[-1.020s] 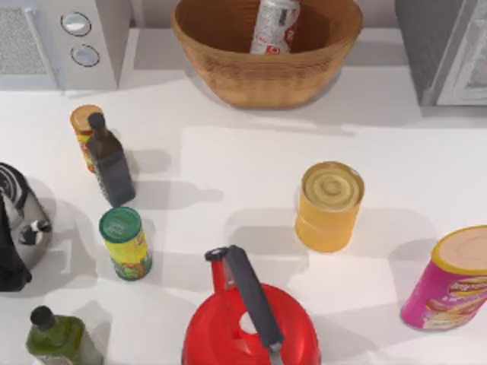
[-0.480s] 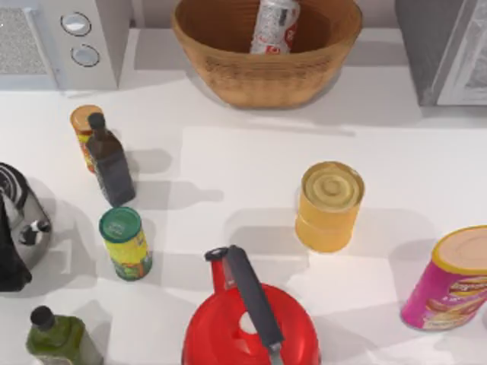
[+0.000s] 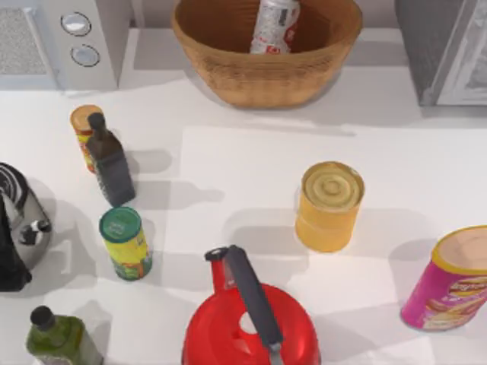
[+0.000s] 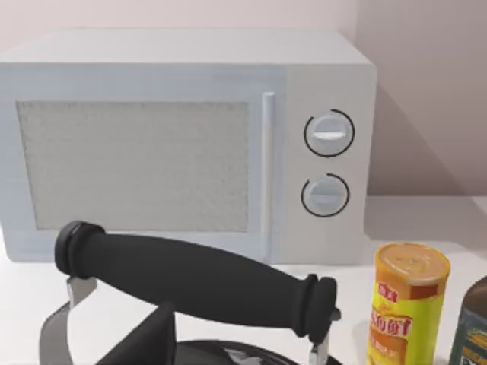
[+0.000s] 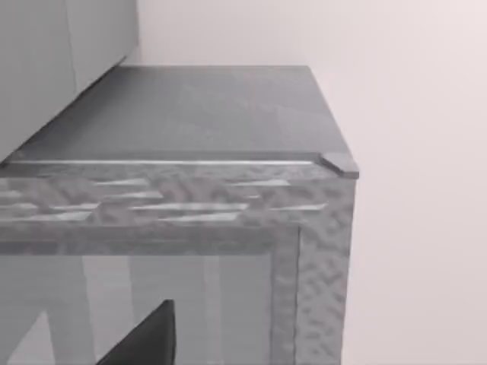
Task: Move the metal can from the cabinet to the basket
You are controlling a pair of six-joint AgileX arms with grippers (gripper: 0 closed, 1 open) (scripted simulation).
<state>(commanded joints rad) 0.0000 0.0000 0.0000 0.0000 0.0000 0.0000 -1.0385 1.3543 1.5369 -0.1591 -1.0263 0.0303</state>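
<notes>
- As you scan the table (image 3: 228, 160) from its left, you meet the microwave (image 3: 53, 42) in the far left corner, its two round knobs facing the table.
- Your left gripper (image 4: 148, 338) shows as a dark wedge at the edge of the left wrist view, just below the black handle (image 4: 198, 277) of a steel kettle (image 3: 19, 228) at the table's left edge. You cannot tell whether the gripper is released or clenched.
- You see a green bottle (image 3: 57, 338) at the near left corner.
- You find an orange-lidded can (image 3: 84, 125) with a dark bottle (image 3: 110, 167) just beside it, and a green-lidded can (image 3: 125, 243) nearer to you.
- You have a red kettle (image 3: 251, 319) at the near middle, its dark handle across the top.
- You see the basket (image 3: 266, 76) at the far middle of the table. The metal can (image 3: 275, 26) stands inside it, leaning a little against the far wall, free of both grippers.
- You find a yellow tin (image 3: 329, 205) upright, right of centre, well apart from the basket.
- You see a pink tube (image 3: 449, 277) tilted at the right edge.
- You have the cabinet (image 3: 445, 49) in the far right corner.
- Your right gripper (image 5: 148, 334) appears as a dark wedge in the right wrist view, well below the cabinet's upper corner. You cannot tell whether it is released or clenched.
</notes>
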